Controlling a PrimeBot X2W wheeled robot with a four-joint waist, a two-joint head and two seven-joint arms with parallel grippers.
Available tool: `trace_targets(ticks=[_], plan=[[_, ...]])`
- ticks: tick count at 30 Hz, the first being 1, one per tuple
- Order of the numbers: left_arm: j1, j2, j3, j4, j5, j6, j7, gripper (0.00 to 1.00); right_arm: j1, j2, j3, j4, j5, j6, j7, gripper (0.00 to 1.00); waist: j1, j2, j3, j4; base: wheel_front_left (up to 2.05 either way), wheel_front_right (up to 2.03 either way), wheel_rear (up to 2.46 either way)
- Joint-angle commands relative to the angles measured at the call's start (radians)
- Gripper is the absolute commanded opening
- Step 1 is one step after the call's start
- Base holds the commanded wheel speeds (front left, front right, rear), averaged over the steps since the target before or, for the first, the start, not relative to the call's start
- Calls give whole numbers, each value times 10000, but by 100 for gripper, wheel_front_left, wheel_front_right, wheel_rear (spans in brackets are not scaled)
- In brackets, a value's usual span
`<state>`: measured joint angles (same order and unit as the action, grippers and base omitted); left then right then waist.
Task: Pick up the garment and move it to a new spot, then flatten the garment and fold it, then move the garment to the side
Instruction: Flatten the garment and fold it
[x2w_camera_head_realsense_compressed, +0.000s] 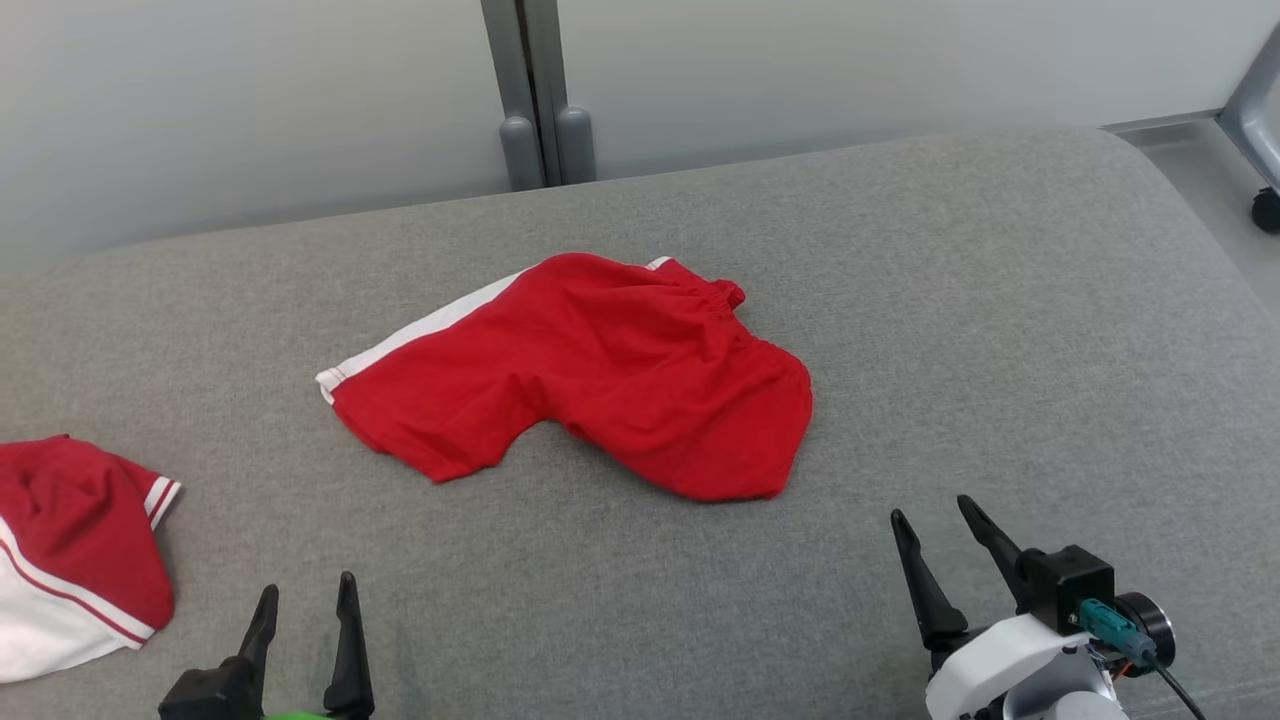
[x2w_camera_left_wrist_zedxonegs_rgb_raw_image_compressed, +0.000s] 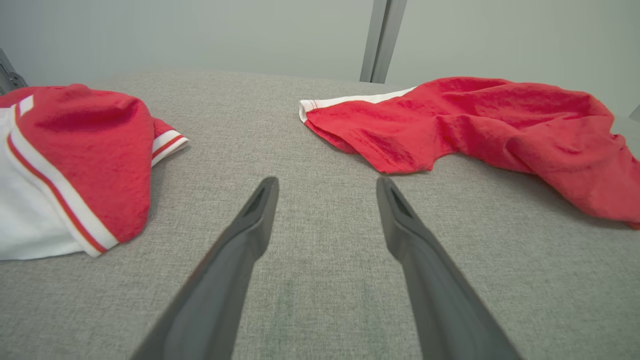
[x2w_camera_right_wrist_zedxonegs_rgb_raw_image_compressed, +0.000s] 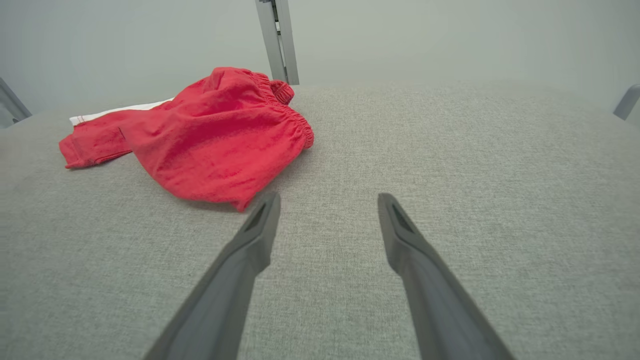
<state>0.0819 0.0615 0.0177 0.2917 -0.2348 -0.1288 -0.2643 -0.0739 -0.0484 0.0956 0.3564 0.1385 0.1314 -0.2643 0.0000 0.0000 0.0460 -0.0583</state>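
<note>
Red shorts (x2w_camera_head_realsense_compressed: 600, 375) rumpled mid-cushion (x2w_camera_head_realsense_compressed: 1000, 300), both pincers wide – empty

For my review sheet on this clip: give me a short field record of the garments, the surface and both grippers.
surface: grey woven fabric pad
main garment: red cloth shorts with a white side stripe, near the middle, rumpled, unfolded
second garment: red and white striped cloth garment, bunched at the robot's left, apart from the shorts
left gripper: open, holding nothing, short of the shorts
right gripper: open, holding nothing, close to the shorts, not touching
task stage: pick-up not yet done
</note>
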Motion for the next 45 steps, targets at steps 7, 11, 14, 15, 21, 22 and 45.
trace_targets(ticks=[7, 11, 14, 15, 21, 22, 45], plan=[[-331, -53, -334, -49, -68, -30, -3, 100, -749, -39, 210, 400, 21, -14, -3, 100, 0, 0, 571, 508, 0, 0, 0], [-670, 0, -585, -103, -208, -30, -3, 100, -1809, -41, 249, 900, 61, -14, -3, 100, 0, 0, 1034, 816, 0, 0, 0], [-862, 128, -803, -103, -364, -30, -3, 100, -2577, -38, 238, 1266, 194, -14, -3, 100, 0, 0, 1346, 1091, 0, 0, 0], [-960, 177, -886, -112, -416, -30, -3, 100, -2960, -38, 268, 1423, 227, -14, -3, 100, 0, 0, 1475, 1211, 0, 0, 0], [-1431, 358, -1124, -7, -663, -31, -3, 100, -5124, -41, 390, 2689, 514, -14, -5, 100, 0, 0, 2056, 1835, 0, 0, 0], [-1533, 383, -1162, 11, -716, -31, -2, 100, -5574, -51, 370, 3033, 417, -14, -2, 100, 0, 0, 2157, 1951, 0, 0, 0], [-2230, 336, -1942, 465, -1311, -31, -3, 100, -9644, -44, -11, 8966, -69, -14, 843, 33, 0, 0, 2819, 3214, 0, 0, 0]])
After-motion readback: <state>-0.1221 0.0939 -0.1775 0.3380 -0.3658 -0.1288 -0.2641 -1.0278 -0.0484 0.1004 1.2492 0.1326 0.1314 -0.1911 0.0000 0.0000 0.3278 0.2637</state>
